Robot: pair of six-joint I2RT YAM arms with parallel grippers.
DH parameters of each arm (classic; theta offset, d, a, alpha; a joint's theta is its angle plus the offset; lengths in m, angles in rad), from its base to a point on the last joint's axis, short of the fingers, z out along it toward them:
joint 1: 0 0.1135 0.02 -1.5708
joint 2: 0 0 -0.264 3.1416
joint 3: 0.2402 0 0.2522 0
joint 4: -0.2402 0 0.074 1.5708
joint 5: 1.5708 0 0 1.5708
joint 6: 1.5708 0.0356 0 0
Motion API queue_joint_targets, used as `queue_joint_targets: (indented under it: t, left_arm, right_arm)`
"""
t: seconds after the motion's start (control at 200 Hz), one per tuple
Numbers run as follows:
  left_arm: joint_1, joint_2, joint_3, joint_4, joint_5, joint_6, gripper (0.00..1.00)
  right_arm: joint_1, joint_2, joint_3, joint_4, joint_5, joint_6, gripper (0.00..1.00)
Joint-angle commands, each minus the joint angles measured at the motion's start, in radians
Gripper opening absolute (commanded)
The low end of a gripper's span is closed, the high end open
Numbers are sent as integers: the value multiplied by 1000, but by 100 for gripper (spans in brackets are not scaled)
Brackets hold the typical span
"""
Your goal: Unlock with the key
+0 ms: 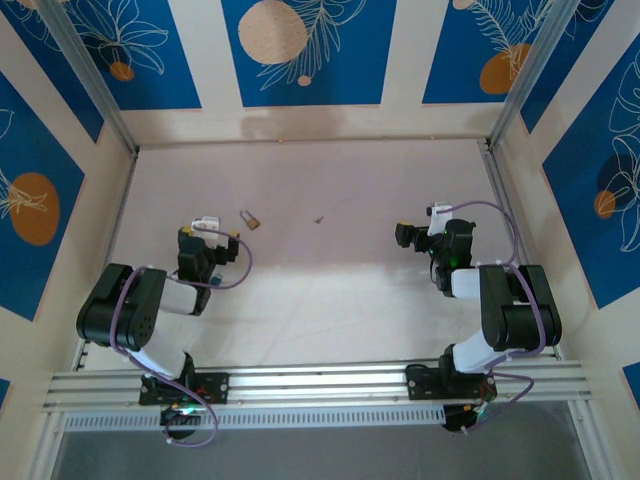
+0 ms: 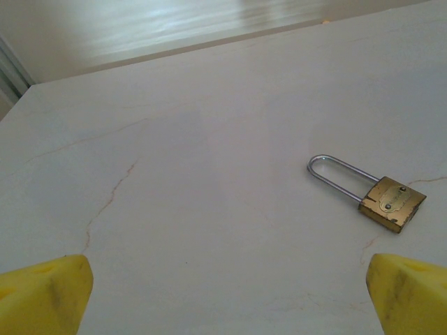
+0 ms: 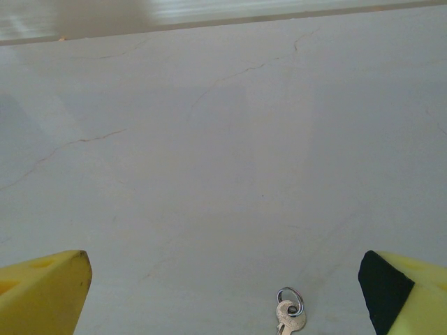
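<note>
A small brass padlock (image 1: 250, 219) with a silver shackle lies flat on the pale table. In the left wrist view the padlock (image 2: 391, 203) rests ahead and to the right, its shackle pointing left. My left gripper (image 2: 227, 300) is open, its yellow fingers (image 2: 42, 293) wide apart with nothing between them, and stands left of the padlock (image 1: 205, 224). The key (image 3: 290, 315), silvery on a small ring, lies on the table well to the left of my open right gripper (image 3: 223, 293), untouched. From above the key (image 1: 320, 218) is a tiny speck mid-table, left of my right gripper (image 1: 418, 228).
The table (image 1: 330, 300) is walled by blue-patterned panels at the back and sides. A metal rail (image 1: 320, 382) carrying both arm bases runs along the near edge. Bare tabletop lies between the padlock and the key.
</note>
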Motion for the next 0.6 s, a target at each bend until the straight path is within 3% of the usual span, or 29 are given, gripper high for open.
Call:
queue_joint_targets:
  t: [0.0,0.595]
  left_arm:
    - [14,-17,1,17,19,11,100]
    - [14,-17,2,14,21,11,100]
  right_arm:
    - [8,0,8,6,12,4,99]
    - [8,0,8,6,12,3,99]
